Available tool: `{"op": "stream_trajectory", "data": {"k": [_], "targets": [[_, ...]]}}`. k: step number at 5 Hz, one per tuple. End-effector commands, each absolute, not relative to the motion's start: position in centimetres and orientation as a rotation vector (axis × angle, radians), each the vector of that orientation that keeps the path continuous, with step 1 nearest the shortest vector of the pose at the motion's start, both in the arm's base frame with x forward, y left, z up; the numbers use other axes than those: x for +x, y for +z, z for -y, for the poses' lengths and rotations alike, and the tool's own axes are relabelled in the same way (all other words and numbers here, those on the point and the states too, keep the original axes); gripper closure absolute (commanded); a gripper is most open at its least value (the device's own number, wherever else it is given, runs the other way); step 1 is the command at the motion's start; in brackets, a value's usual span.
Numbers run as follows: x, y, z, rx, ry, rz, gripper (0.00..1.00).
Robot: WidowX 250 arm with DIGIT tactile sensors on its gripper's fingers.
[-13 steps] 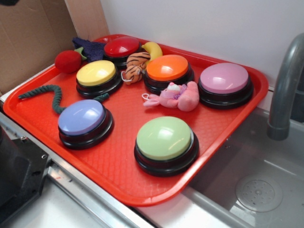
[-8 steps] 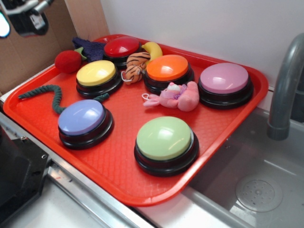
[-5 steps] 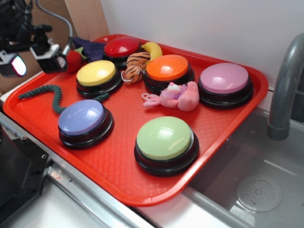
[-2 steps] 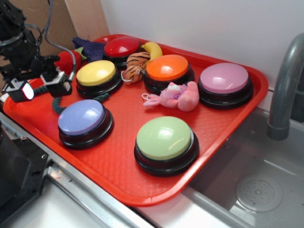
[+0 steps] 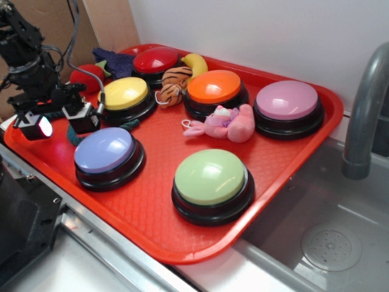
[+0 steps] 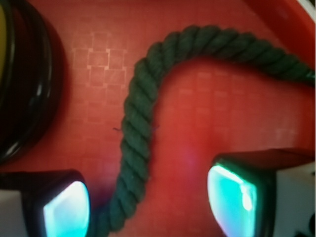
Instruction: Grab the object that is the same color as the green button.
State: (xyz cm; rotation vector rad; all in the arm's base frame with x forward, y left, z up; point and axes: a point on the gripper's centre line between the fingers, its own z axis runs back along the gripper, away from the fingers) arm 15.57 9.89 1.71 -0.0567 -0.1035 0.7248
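- Beside the yellow button (image 5: 123,94), bare tray (image 5: 152,201) flanks the rope (image 6: 136,128) between the spread fingers (image 6: 66,210).
- The button's black base crowds one side closely.

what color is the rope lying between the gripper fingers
Dark green; the twisted rope shows best in the wrist view.

tray (image 5: 304,152): red, fills most of frame
buttons: green (image 5: 210,177) lower centre, purple (image 5: 104,151) left, yellow (image 5: 124,94), orange (image 5: 214,87), pink (image 5: 287,100), red (image 5: 155,59)
rope (image 6: 143,123): left edge
toys: pink plush (image 5: 228,123) centre, tiger (image 5: 174,82), banana (image 5: 197,62), red ball (image 5: 85,76) upper left
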Motion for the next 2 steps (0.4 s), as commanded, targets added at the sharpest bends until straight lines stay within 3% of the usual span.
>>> {"op": "stream_trajectory", "data": {"k": [1,2], "targets": [[15.68,0.74,-10.24,0.008,0.733,0.098,1.0],[15.71,0.59,-10.18,-0.019,0.729,0.105,1.0]]}}
